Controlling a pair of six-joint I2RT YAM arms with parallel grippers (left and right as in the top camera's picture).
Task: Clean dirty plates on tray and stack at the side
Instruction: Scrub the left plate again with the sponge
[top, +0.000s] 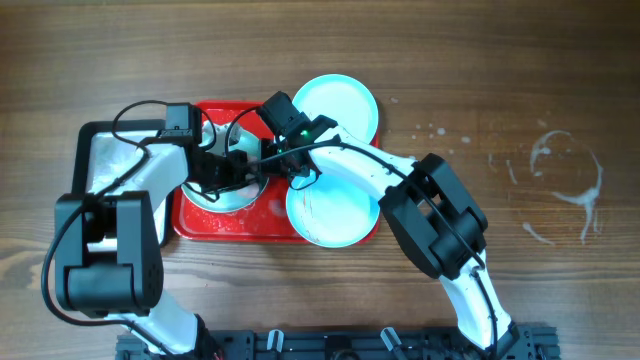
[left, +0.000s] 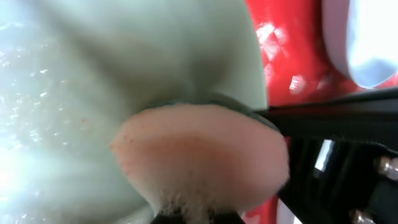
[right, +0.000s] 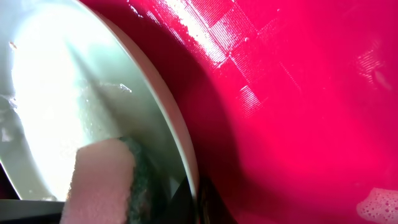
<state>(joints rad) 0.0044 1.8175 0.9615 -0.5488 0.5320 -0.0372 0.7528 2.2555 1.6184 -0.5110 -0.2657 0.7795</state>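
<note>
A mint-blue plate (top: 232, 196) lies on the red tray (top: 215, 226), mostly under both arms. My left gripper (top: 222, 172) is shut on a pink sponge (left: 199, 155) and presses it onto this plate (left: 62, 93). My right gripper (top: 272, 165) is shut on the plate's rim (right: 177, 134). The sponge (right: 99, 180), with its dark green scrub side, shows on the wet plate in the right wrist view. A second plate (top: 345, 100) lies on the tray's far right corner. A third plate (top: 335, 215) overlaps the tray's right edge.
A black-rimmed metal pan (top: 100, 150) stands left of the tray. White smears (top: 560, 180) mark the wooden table at the right. The tray floor (right: 298, 93) is wet, with a bit of foam (right: 376, 205).
</note>
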